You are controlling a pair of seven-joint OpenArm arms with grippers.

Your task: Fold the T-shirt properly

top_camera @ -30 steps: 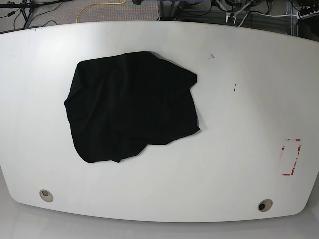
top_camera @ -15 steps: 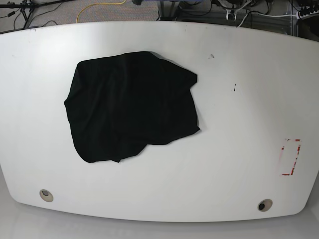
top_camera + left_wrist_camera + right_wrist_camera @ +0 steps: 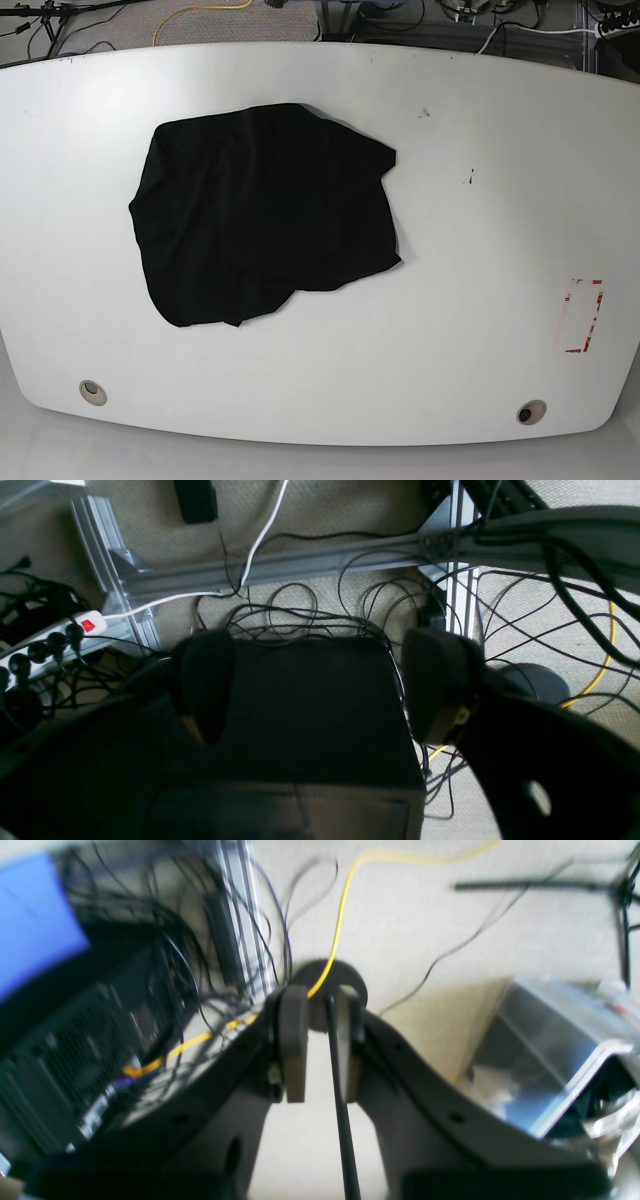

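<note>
In the base view we saw the near edge of the white worktop (image 3: 320, 400) with two round ports set into it, one at seven o'clock (image 3: 92, 391) and one at five o'clock (image 3: 531, 411). A red-edged mark (image 3: 583, 316) sat toward four o'clock. Farther in, the black T-shirt (image 3: 262, 212) lay spread out left of centre, toward ten o'clock, flat on the worktop with uneven edges and nothing touching it. Small dark specks (image 3: 424, 112) dotted the surface toward one o'clock. Beyond the far edge we made out cables on the floor, among them a yellow one (image 3: 200, 12) at eleven o'clock. No arm showed in that view.

From the left wrist camera, we saw the left pincer (image 3: 320, 690) spread wide, its two dark fingers (image 3: 207, 680) well apart and nothing between them. It hung over the floor, not the worktop. Beneath it stood a dark box (image 3: 310, 710), and beyond that a tangle of black cables (image 3: 310, 615), an aluminium rail (image 3: 280, 567) and, at nine o'clock, a power strip (image 3: 55, 635) with a red switch.

From the right wrist camera, we saw the right pincer (image 3: 316, 1040) with its fingers (image 3: 292, 1040) drawn near each other, a narrow gap left between them; a thin dark cable (image 3: 340, 1100) crossed that gap, though we could not tell if it was pinched. Past it lay pale carpet (image 3: 425, 915), a yellow cable (image 3: 345, 905) running toward twelve o'clock, and a clear bin (image 3: 550, 1040) at three o'clock.
</note>
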